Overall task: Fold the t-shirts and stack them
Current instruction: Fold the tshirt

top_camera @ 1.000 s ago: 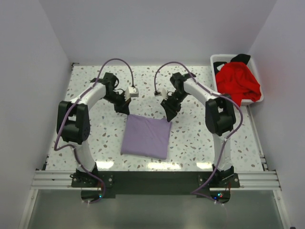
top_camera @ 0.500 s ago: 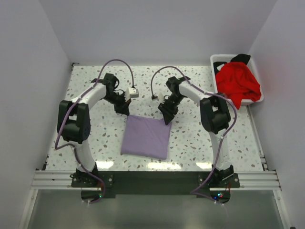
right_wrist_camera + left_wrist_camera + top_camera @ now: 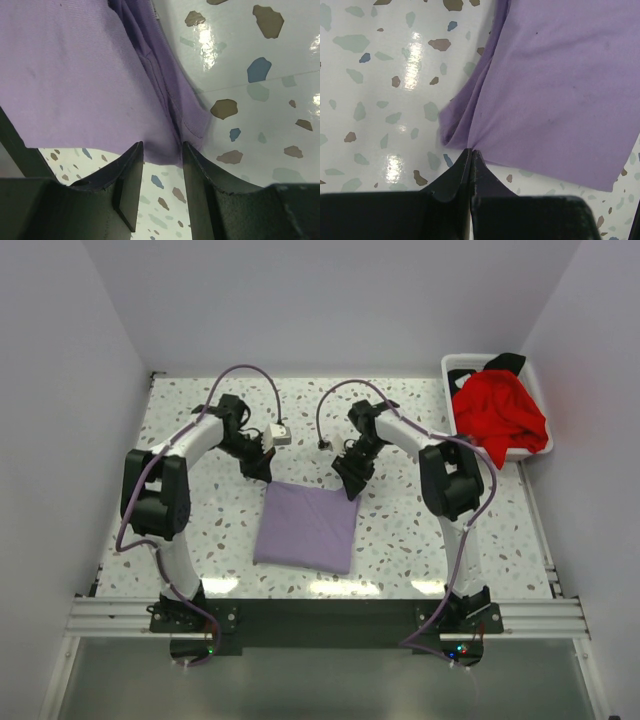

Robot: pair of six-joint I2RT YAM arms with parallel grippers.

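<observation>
A lavender t-shirt (image 3: 307,525) lies folded in a rectangle on the speckled table (image 3: 190,530). My left gripper (image 3: 262,468) is at its far left corner. In the left wrist view the jaws (image 3: 471,151) are shut, pinching the edge of the lavender cloth (image 3: 555,90), which creases toward the tips. My right gripper (image 3: 350,483) is at the far right corner. It is open (image 3: 161,147), and the shirt's corner edge (image 3: 75,75) lies between the fingertips. A red t-shirt (image 3: 498,412) fills the white basket, with a black one (image 3: 505,362) behind it.
The white plastic basket (image 3: 457,366) stands at the table's far right corner. White walls close in the table at the back and both sides. Purple cables loop above both arms. A black rail runs along the near edge.
My right gripper has moved down onto the shirt's far right corner. My left gripper has barely moved. The shirt lies as before.
</observation>
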